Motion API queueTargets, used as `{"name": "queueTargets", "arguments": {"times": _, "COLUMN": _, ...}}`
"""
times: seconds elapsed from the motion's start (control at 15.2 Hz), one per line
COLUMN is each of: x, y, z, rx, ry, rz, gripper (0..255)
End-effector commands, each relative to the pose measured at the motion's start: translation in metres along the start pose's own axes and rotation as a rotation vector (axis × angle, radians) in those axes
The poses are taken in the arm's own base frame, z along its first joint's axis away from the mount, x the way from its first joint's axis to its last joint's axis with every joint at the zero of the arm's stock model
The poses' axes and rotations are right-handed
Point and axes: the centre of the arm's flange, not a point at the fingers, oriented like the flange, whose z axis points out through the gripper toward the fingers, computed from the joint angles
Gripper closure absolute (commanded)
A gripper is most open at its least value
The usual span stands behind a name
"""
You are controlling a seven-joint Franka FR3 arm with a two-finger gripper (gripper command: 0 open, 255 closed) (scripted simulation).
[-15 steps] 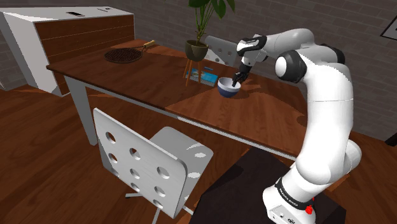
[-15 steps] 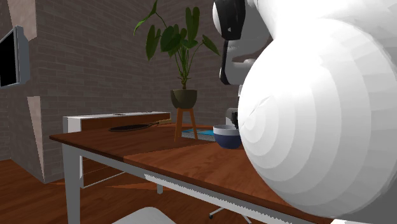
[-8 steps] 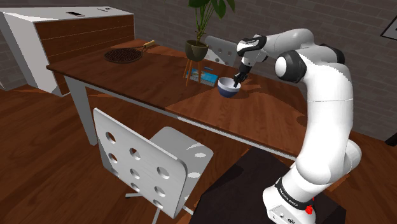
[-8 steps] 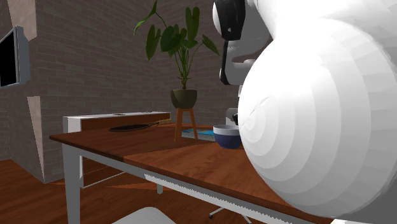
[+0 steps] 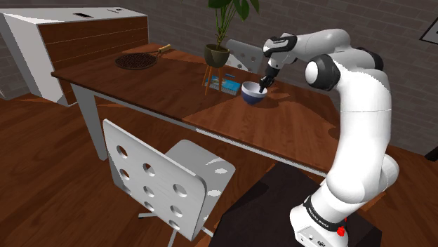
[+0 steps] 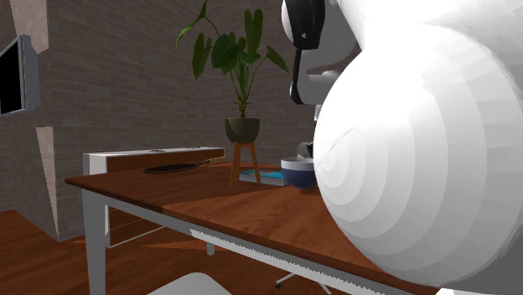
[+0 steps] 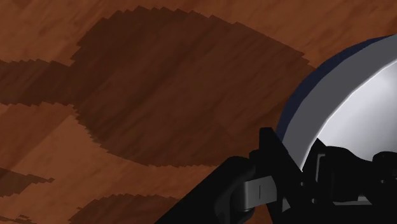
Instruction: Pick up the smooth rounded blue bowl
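Observation:
The bowl is blue outside and pale grey-white inside. It hangs just above the wooden table, near the far edge. My black gripper comes down from above and is shut on the bowl's rim on the side toward the arm. In the wrist view one finger lies against the blue outer wall and the other sits inside the bowl, the gripper clasping the rim. In the second exterior view the bowl shows tilted above the tabletop, partly hidden behind my white arm.
A blue flat box lies beside the bowl toward the shoulder view's left. A potted plant stands in front of it. A dark round pan rests at the table's far left. A white chair stands in front of the table.
The fingers closed on the bowl's rim, then the hand rose a little, lifting the bowl off the table and tilting it slightly.

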Motion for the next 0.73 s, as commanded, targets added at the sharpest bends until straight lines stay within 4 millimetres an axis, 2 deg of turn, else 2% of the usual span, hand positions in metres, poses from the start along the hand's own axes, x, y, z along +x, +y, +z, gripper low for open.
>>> {"name": "queueTargets", "arguments": {"times": 0.0, "x": 0.000, "y": -0.002, "z": -0.012, "rx": 0.000, "ry": 0.000, "rz": 0.000, "gripper": 255}}
{"name": "queueTargets", "arguments": {"times": 0.53, "x": 0.003, "y": -0.006, "z": -0.054, "rx": 0.000, "ry": 0.000, "rz": 0.000, "gripper": 255}}
{"name": "queueTargets", "arguments": {"times": 0.66, "x": 0.003, "y": -0.006, "z": -0.054, "rx": 0.000, "ry": 0.000, "rz": 0.000, "gripper": 255}}
